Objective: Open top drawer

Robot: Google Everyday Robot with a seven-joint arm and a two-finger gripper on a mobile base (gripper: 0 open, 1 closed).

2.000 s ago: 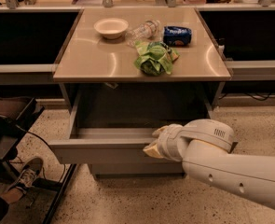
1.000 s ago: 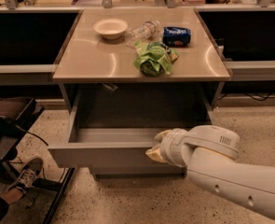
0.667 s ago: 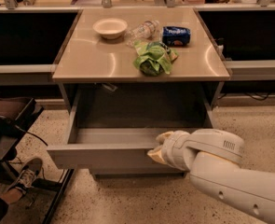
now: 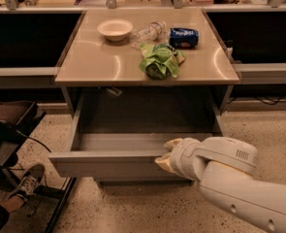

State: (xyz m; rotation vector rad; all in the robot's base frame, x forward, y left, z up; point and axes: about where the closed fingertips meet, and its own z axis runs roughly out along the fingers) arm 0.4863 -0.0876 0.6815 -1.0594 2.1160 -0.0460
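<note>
In the camera view, a tan-topped table [image 4: 99, 64] stands in the middle, and everything else is placed from it. The top drawer [image 4: 108, 165] sits directly under the table's top and stands open, its grey front well forward of the table's front edge and its flat grey tray bare to the camera. The gripper [image 4: 167, 155] is at the upper edge of that drawer front, below the table's right half, touching the front. It pinches the edge. The white arm [image 4: 244, 188] reaches in from below and to the right of the table.

On the table top lie a pale bowl [image 4: 115, 29] at the back left, a clear plastic bottle [image 4: 147, 33] just beside it, a blue can [image 4: 183, 37] at the back right, and a green bag [image 4: 159, 60] nearer the front.
</note>
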